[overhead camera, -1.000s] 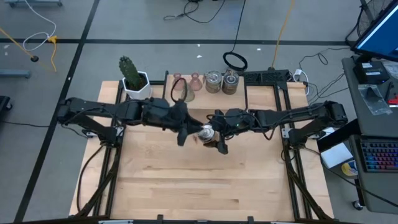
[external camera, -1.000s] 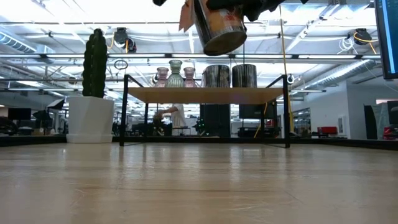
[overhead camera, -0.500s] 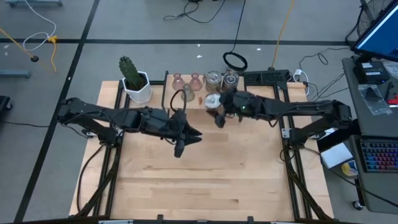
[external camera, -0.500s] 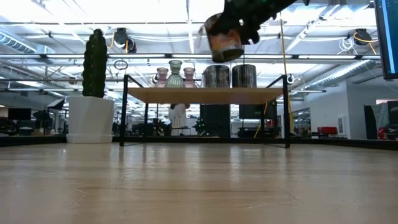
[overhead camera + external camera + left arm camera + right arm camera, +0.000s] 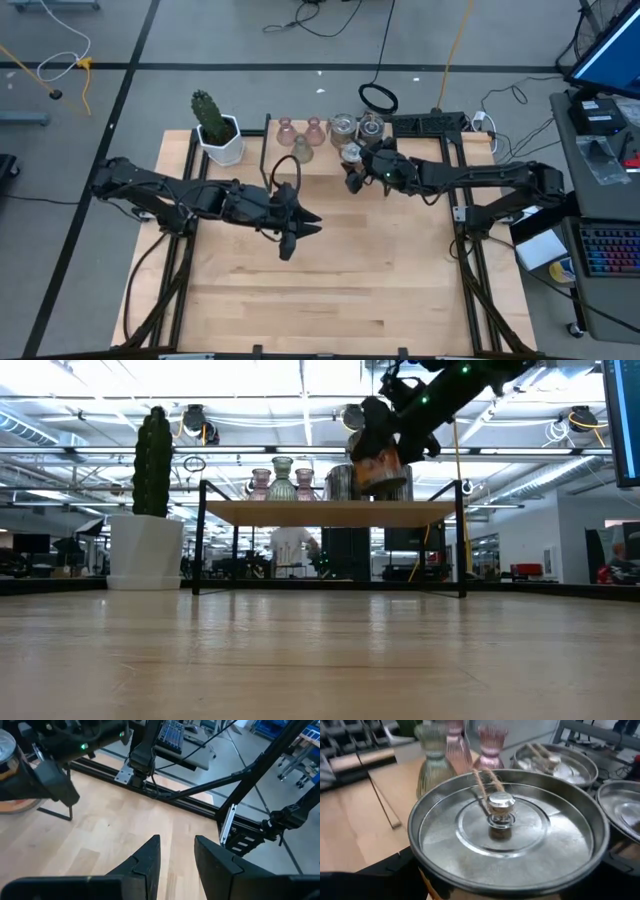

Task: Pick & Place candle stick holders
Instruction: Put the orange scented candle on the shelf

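My right gripper (image 5: 352, 168) is shut on a silvery tin candle stick holder (image 5: 502, 827) with an orange band (image 5: 378, 463). It hangs over the near edge of the small wooden shelf (image 5: 330, 512) at the table's back. On the shelf stand two pink glass holders (image 5: 286, 128) (image 5: 314, 127), a green glass one (image 5: 283, 478) and two silvery tins (image 5: 343, 125) (image 5: 371, 124). My left gripper (image 5: 177, 854) is open over the middle of the table (image 5: 303, 228), with nothing between its fingers. My right gripper has the tin's round wall (image 5: 426, 885) between its two fingers (image 5: 380, 875), below the lid's rim. The fingers come slanting down from the table's right side. The tin is lifted clear, nearly upright with its lid up, just above the shelf's top.
A cactus in a white pot (image 5: 215, 132) stands at the table's back left, beside the shelf. The shelf's black legs (image 5: 198, 540) stand on the board. Bare wooden board (image 5: 330, 290) spreads across the near half.
My right gripper has carried the tin from the table's middle toward the far edge and a little down, to the shelf, and has turned so that the tilted tin now stands nearly upright. My left gripper has drawn back from it toward the near edge.
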Motion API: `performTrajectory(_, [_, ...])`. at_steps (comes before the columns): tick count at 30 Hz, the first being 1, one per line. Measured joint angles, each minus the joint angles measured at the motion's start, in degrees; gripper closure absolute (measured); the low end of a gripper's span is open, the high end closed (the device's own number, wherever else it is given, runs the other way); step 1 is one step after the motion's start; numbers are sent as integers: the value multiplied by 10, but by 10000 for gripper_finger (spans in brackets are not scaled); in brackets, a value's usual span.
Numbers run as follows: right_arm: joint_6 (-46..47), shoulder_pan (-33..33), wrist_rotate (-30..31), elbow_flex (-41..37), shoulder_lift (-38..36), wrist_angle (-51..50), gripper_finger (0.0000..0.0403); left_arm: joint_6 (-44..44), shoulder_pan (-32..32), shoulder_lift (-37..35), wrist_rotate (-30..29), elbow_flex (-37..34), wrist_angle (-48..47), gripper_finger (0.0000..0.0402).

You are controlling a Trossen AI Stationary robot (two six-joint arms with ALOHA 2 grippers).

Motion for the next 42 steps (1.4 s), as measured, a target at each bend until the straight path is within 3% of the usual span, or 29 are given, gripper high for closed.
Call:
performTrajectory(13, [50, 0, 23, -73, -2, 118, 53, 0, -1, 0, -5, 0, 0, 282])
performTrajectory(20, [46, 0, 46, -81, -1, 121, 35, 0, -1, 0, -5, 0, 0, 282])
performTrajectory(42, [42, -5, 44, -82, -1, 119, 33, 0, -1, 0, -5, 0, 1, 282])
